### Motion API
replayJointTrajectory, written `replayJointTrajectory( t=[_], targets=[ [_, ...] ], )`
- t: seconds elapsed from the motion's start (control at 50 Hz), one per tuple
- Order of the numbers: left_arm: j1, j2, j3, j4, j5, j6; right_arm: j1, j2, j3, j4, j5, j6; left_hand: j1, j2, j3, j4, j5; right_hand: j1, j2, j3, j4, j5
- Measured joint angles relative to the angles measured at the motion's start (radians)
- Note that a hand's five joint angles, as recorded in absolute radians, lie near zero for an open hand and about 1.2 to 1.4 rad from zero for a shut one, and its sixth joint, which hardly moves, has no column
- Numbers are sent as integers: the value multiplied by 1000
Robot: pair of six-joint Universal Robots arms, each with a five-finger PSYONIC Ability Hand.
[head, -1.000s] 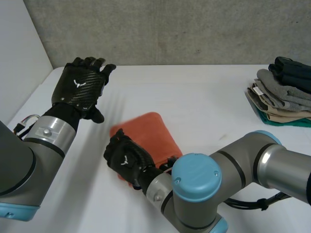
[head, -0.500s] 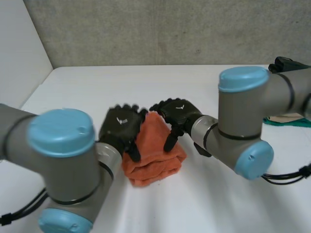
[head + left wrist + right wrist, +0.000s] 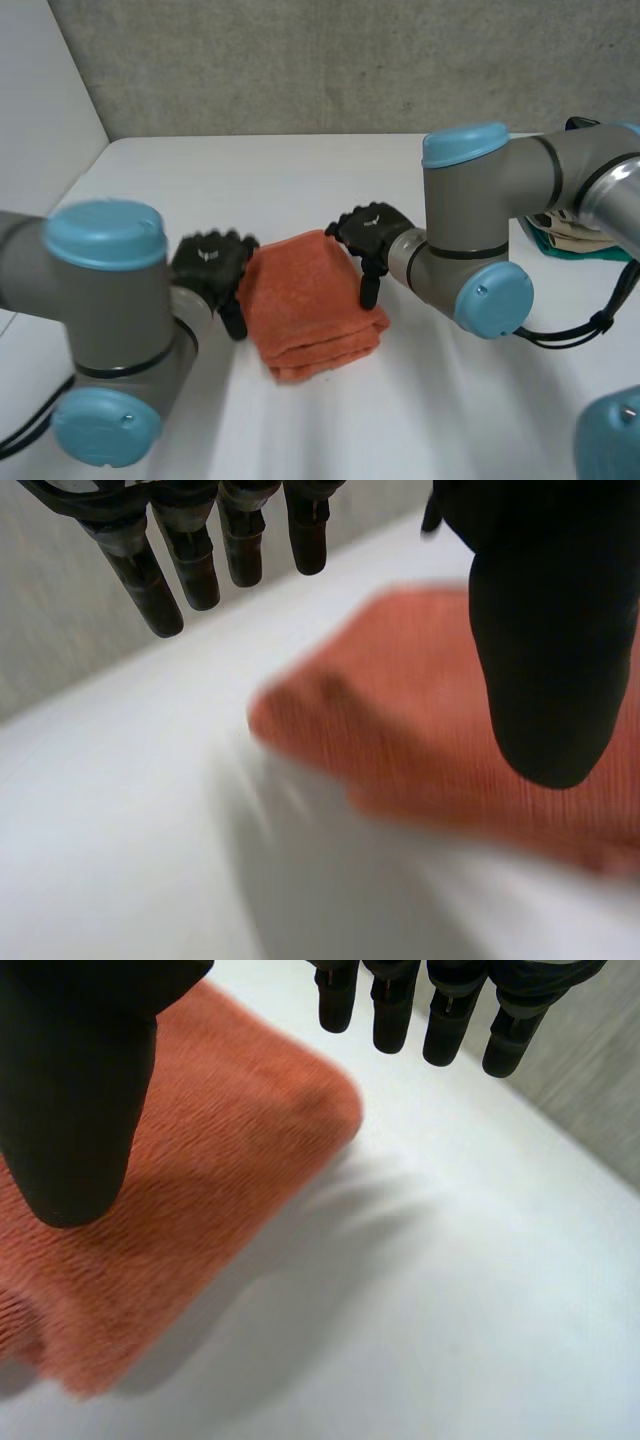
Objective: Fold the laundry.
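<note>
Orange towel (image 3: pixel 310 305) lies as a thick folded packet near the middle of the white surface (image 3: pixel 300 170), its stacked layers showing along the near edge. At the far right of that surface, partly behind the right arm, sits a pile of other clothes (image 3: pixel 572 240), well apart from the towel.

The left hand (image 3: pixel 208 262) hangs just beside the towel's left edge and the right hand (image 3: pixel 372 228) beside its right edge. Both are open with fingers straight, and neither holds any cloth. In each wrist view the fingers (image 3: pixel 160 590) (image 3: pixel 390 1010) hang over bare surface while the thumb hangs over the towel; whether either thumb touches it cannot be told.

Judging by the ribbed pile and rounded corners, the towel is probably light, soft and limp, not slippery or fragile, and the layers would likely slide apart if lifted by one point. The best hold seems to be a pinch through all layers at two corners of one short edge, one hand on each.
</note>
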Motion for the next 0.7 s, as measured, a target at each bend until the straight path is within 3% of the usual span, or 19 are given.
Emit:
replayJointTrajectory(
  t=[0.12,0.28,0.4,0.5,0.58,0.7],
  targets=[
    [-2,145,5,3,70,0,4,-108,111,-68,15,-4,0,0,0,0,0,0,0,0,0,0],
    [-1,221,20,16,160,-4,2,-280,332,-200,28,-61,0,-2,0,0,0,0,0,0,0,0],
    [8,249,50,32,390,-6,14,-371,549,-319,-13,-170,0,-2,0,0,0,0,0,0,0,0],
    [38,259,94,25,625,-8,61,-383,725,-469,-47,-202,0,-2,0,0,0,0,0,0,0,0],
    [59,259,132,8,767,-10,98,-377,829,-615,-56,-203,0,-2,0,0,0,0,0,0,0,0],
    [70,257,181,-27,869,-15,142,-344,901,-797,-53,-205,0,-2,0,0,0,0,0,0,0,0]
  ],
)
